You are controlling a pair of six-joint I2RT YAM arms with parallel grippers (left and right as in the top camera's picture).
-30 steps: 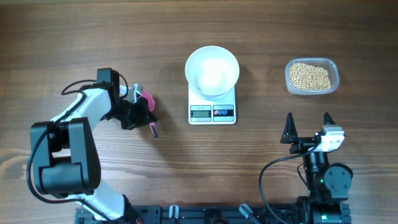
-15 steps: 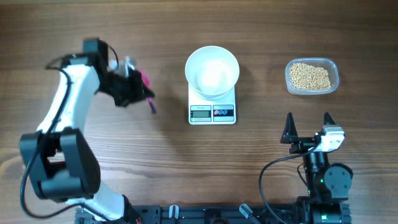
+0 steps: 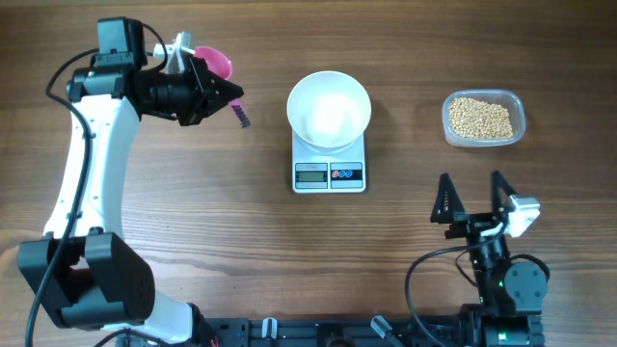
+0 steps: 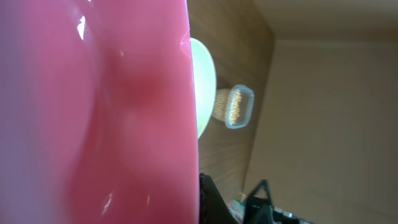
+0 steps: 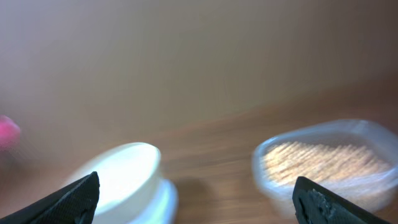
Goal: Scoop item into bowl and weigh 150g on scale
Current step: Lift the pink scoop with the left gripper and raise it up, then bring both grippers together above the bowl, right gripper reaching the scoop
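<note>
tabletop (image 3: 193, 241) in brown wood (beige wall (image 4: 323, 124))

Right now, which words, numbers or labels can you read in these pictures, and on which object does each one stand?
No text can be read.
Scale: its display and buttons are too small to read.
Bowl, clear tub, pink scoop: no writing visible.

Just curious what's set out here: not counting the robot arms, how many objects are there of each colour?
White: 2, round white bowl and flat white digital scale
Pink: 1, pink plastic scoop
Clear: 1, clear plastic tub of tan beans
Total: 4
</note>
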